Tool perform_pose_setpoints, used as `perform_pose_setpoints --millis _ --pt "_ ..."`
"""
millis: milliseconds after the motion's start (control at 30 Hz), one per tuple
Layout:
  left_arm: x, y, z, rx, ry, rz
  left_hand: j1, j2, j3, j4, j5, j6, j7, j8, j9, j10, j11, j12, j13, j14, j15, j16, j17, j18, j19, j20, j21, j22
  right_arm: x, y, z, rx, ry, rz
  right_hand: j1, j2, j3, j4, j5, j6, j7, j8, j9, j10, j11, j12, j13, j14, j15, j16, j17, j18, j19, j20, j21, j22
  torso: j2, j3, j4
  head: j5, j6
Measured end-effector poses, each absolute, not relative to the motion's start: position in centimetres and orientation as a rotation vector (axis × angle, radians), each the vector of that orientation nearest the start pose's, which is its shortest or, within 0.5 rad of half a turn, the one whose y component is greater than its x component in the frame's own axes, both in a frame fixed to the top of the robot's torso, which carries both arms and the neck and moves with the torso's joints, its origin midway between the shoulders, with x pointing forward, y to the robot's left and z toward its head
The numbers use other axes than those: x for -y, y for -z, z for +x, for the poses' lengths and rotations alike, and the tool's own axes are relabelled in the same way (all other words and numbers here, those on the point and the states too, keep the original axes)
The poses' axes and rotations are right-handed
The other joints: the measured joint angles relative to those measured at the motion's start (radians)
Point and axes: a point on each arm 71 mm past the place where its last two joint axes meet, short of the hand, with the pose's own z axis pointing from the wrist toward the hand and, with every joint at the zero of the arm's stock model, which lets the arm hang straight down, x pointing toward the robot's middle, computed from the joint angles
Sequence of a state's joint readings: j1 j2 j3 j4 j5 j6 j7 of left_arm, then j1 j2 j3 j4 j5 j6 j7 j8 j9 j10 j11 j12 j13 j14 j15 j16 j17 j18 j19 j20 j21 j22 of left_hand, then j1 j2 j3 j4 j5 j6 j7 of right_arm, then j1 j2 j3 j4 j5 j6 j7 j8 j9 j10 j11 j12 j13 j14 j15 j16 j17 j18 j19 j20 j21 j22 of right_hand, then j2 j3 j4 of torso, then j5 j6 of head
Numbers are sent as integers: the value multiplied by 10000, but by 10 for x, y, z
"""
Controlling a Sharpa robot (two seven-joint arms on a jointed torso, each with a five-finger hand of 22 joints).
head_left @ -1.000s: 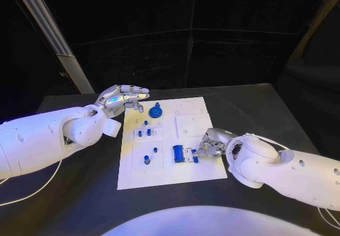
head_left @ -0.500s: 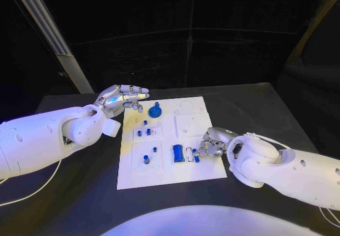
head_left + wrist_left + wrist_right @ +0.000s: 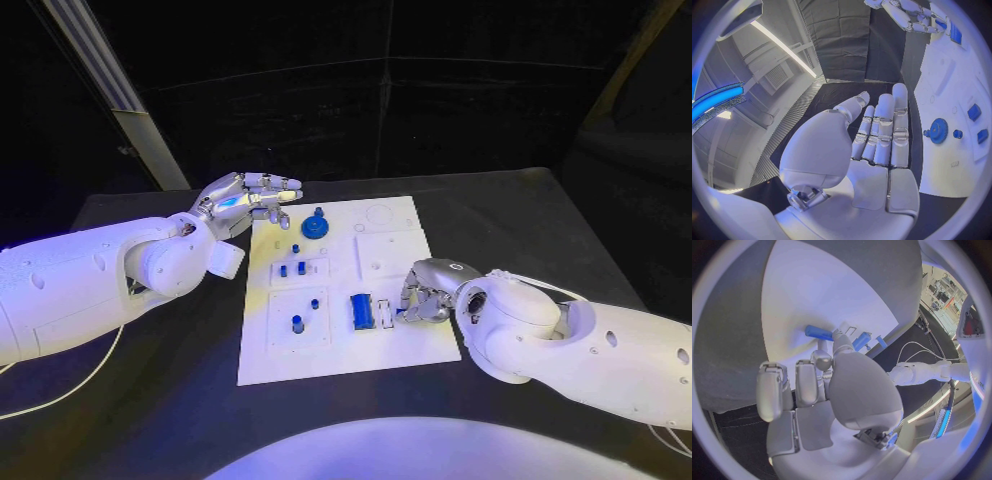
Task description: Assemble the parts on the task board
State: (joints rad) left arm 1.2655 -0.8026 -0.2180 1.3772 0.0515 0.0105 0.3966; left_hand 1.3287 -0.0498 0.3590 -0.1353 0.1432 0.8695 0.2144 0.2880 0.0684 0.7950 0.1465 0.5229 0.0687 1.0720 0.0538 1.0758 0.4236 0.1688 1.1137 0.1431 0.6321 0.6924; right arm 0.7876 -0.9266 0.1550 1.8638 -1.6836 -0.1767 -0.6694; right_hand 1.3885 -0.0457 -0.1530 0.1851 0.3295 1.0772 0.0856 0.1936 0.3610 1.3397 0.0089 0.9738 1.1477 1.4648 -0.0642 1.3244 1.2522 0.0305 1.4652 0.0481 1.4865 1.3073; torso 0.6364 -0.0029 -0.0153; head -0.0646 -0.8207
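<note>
2 hands differ: right hand (image 3: pixel 423 296) has stayed in place, fingers touching the blue block (image 3: pixel 361 312); left hand (image 3: pixel 248 196) hovers spread, empty.

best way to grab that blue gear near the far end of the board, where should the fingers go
The blue gear lies flat on the task board, so its toothed rim is the part to pinch, fingers coming straight down from above on opposite sides. The open left hand hovers just beside it at the board's far left edge, so it is probably the one to use. How high its centre stands above the face cannot be told.
</note>
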Motion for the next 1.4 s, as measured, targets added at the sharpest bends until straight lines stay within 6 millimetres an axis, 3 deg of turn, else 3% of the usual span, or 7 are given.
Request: perform_pose_setpoints --millis 200,433,600,933,1133,1267,1400 --pt "-220 216 496 -16412 16774 -10968 0 0 0 0 0 -32 32 0 0 0 0 0 0 0 0 0 0 0 0 0 0 1 174 263 370 -19891 -3430 -206 0 0 -61 61 481 -39 29 -40 -1 -2 2 -36 -14 0 0 -42 -19 1 0 0 0 0 0 -5 12 -3 24" --pt "-221 216 496 -16425 16760 -10983 0 0 0 0 0 -32 32 0 0 -5 5 -1 1 0 0 0 -11 0 0 0 -40 -9 176 263 370 -19870 -3260 -436 -42 -41 -61 62 481 -40 29 -39 3 -1 2 -63 -47 0 0 -72 -54 1 0 0 -42 0 -3 -7 24 32 13" --pt "-221 216 496 -16440 16755 -10990 0 0 0 0 0 -32 32 0 0 -36 37 -1 1 0 0 0 -10 0 0 0 -40 -8 176 262 371 -19817 -3135 -654 -108 -107 -134 135 518 -174 77 -118 31 -126 54 -213 -125 0 0 -214 -185 1 0 0 -115 0 -6 -4 -2 55 13" --pt "-221 217 496 -16478 16740 -11004 0 0 0 0 0 -68 68 40 0 -71 71 37 -8 -60 11 0 -63 0 -35 35 -40 -37 178 260 369 -19707 -2909 -1109 -161 -160 -189 191 506 -271 123 -166 -4 -202 59 -309 -196 36 39 -273 -271 2 26 26 -195 0 -1 10 -9 21 27" --pt "-221 217 496 -16505 16735 -11010 0 0 0 0 0 -68 68 39 0 -107 36 37 -7 -108 34 0 -77 0 -35 35 -109 -46 181 260 368 -19652 -2786 -1267 -371 -370 -423 424 -104 -471 174 -235 18 -591 161 -963 -651 39 108 -503 -477 2 -51 128 -374 0 -1 9 -9 8 27" --pt "-221 217 496 -16529 16737 -11013 0 0 0 0 0 -104 32 39 -6 -107 36 37 -7 -108 34 0 -89 0 -70 69 -109 -45 184 259 368 -19644 -2697 -1356 -371 -370 -423 424 -103 -472 173 -235 18 -591 161 -998 -683 38 108 -503 -478 2 -50 128 -377 0 -1 8 -9 -4 32" --pt "-221 217 496 -16555 16736 -11018 0 0 0 0 0 -105 32 39 -9 -107 36 37 -7 -108 35 0 -89 0 -70 70 -109 -45 184 259 367 -19672 -2634 -1475 -144 -280 -418 419 198 -473 172 -235 85 -590 161 -954 -683 39 108 -502 -447 1 -50 128 -382 0 -2 5 -9 -23 36"
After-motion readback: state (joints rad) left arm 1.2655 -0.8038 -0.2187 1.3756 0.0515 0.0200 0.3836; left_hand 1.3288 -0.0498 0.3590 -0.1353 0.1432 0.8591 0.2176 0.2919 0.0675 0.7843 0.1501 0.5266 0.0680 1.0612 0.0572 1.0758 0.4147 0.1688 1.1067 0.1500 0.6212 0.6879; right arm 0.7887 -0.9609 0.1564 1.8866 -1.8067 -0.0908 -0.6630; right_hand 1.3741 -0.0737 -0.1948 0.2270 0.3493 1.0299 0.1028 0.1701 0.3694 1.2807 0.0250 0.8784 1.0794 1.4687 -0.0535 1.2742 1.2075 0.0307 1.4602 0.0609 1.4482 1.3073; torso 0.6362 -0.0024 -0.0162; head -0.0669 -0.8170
